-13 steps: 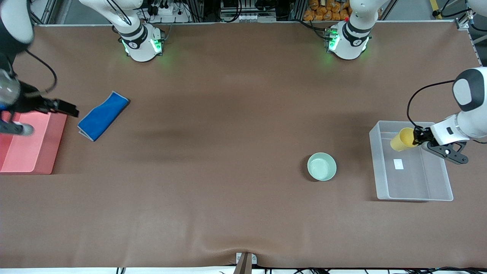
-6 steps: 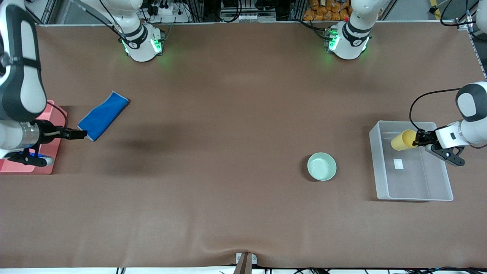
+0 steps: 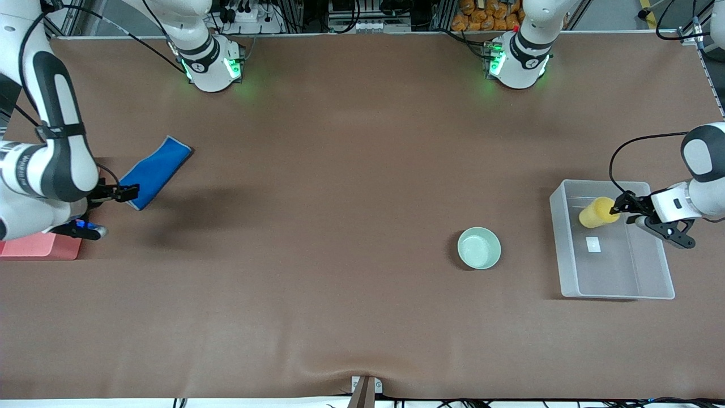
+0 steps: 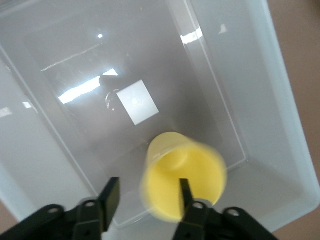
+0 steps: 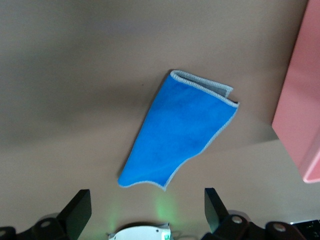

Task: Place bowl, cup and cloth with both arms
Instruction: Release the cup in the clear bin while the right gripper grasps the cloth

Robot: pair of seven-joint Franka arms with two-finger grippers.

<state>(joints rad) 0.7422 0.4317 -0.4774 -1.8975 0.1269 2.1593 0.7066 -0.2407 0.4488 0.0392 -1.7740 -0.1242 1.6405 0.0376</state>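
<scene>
The yellow cup (image 3: 593, 213) is inside the clear bin (image 3: 566, 272) at the left arm's end, blurred and tilted; in the left wrist view the cup (image 4: 182, 175) shows its open mouth. My left gripper (image 3: 614, 208) is open over the bin, one finger (image 4: 185, 192) in the cup's mouth, the other (image 4: 111, 196) well clear of its wall. The mint green bowl (image 3: 479, 247) sits on the table beside the bin. The blue cloth (image 3: 156, 170) lies at the right arm's end. My right gripper (image 3: 129, 192) is open and empty over the cloth's nearer end; the cloth (image 5: 182, 132) lies in the middle of its wrist view.
A pink box (image 3: 34, 246) sits at the right arm's end of the table, partly hidden by the right arm; its edge shows in the right wrist view (image 5: 300, 100). A white label (image 3: 593, 244) lies on the bin's floor. The table is a brown mat.
The left gripper lowered into the bin and opened; the cup has left its grip and dropped lower. The right gripper swung from over the pink box to the cloth's nearer end.
</scene>
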